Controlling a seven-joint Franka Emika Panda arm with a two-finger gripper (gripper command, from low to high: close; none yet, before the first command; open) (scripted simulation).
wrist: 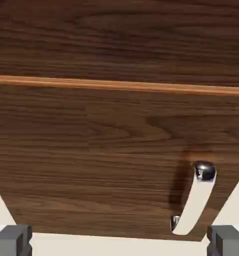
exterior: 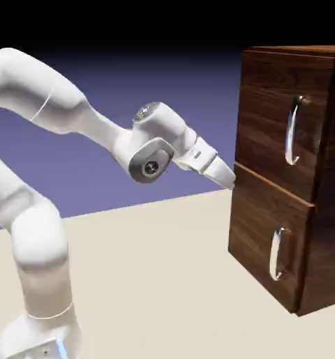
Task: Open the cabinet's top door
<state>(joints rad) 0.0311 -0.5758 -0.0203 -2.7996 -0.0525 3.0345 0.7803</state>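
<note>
The cabinet (exterior: 324, 245) stands on the pale bench (exterior: 149, 280) at the exterior view's right, its dark wood front turned partly toward the arm (exterior: 40, 91). Its top door (exterior: 268, 105) is the upper of two stacked panels and sits shut, flush above the lower panel (exterior: 265, 224), with a thin orange-brown edge (wrist: 119, 86) running between them. A curved silver handle (exterior: 292, 131) stands upright on the top door, toward the side farther from the arm; the lower handle (exterior: 276, 254), also curved and silver, sits on the panel beneath. The arm reaches across from the left, bent at its wrist (exterior: 151, 167), and slopes down toward the cabinet's near edge. The claw (wrist: 119, 241) is spread wide, its two grey fingertips (wrist: 11, 241) well apart at the hand view's bottom corners, with nothing pinched between them. The hand view looks onto the lower panel, and the lower handle shows slanted toward its bottom right (whether the claw touches the wood, I cannot tell from either view).
</note>
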